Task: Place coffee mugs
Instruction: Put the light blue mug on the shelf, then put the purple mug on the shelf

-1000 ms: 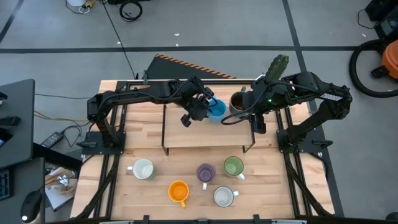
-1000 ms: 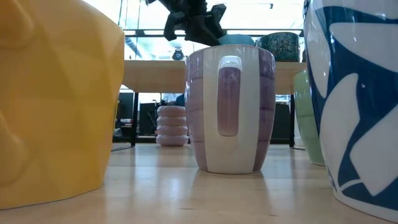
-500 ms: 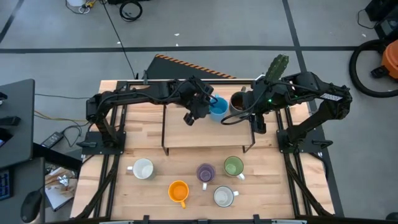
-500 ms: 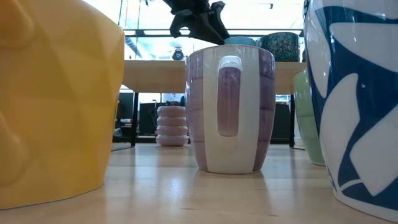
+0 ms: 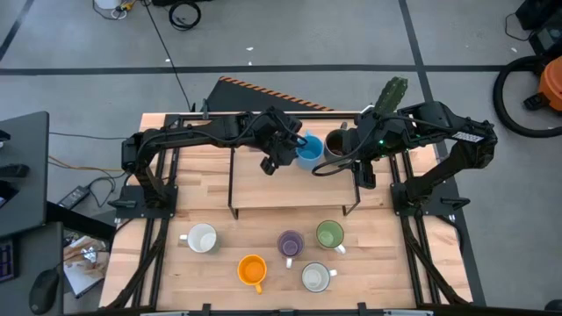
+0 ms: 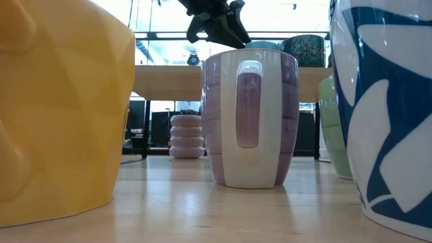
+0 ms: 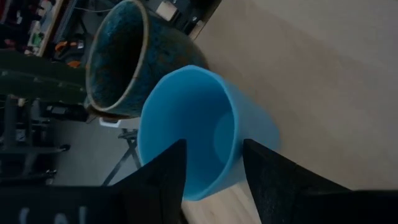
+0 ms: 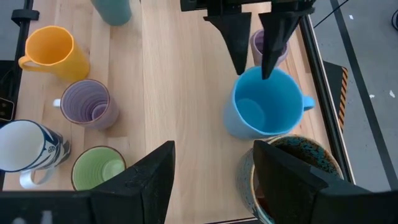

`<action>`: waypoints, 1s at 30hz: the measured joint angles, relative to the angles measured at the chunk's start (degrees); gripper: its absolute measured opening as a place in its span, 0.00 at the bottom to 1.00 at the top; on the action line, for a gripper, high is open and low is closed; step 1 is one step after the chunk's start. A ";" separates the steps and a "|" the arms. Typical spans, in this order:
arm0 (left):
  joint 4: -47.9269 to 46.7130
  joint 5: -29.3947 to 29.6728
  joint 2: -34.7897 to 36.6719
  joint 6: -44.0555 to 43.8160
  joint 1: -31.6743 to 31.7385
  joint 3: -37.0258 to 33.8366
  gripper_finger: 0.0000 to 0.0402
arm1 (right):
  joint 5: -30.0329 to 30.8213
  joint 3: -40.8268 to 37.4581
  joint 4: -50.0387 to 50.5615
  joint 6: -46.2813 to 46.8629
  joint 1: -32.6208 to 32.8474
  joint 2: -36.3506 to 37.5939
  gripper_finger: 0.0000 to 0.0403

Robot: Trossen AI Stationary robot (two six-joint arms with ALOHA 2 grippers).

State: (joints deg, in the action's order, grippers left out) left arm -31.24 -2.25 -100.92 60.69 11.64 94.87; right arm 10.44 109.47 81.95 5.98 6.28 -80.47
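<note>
From overhead, the left pincer (image 5: 283,151) is right at the blue mug (image 5: 306,152) on the raised shelf (image 5: 263,189) at the back of the worktop (image 5: 158,246). The mug sits upright just to the pincer's right, with the dark brown mug (image 5: 337,144) next along. The right pincer (image 5: 363,173) waits past that brown one, so the left arm is clearly the nearer.

At table height, the left pincer (image 6: 217,19) hangs over the shelf behind the lavender mug (image 6: 251,118), with the blue mug's rim (image 6: 260,44) just peeking past it.

The left wrist camera is the useful one: the two fingers (image 7: 163,177) straddle the blue mug's (image 7: 193,127) near wall, one over the mouth, one outside, with air on both sides. So the jaws are open, holding nothing.

The right wrist view agrees: the left pincer's tips (image 8: 254,50) straddle the rim of the blue mug (image 8: 261,111), and its handle sticks out sideways, clear of the fingers. The right arm's own jaws stand wide and empty.
</note>
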 joint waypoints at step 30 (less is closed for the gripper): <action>-6.62 0.45 8.04 -9.07 3.26 0.11 0.41 | -0.20 0.00 -0.09 0.46 1.42 -0.02 0.55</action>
State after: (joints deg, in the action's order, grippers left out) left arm -37.86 -1.80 -92.88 51.61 14.90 94.98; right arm 10.24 109.47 81.87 6.44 7.70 -80.49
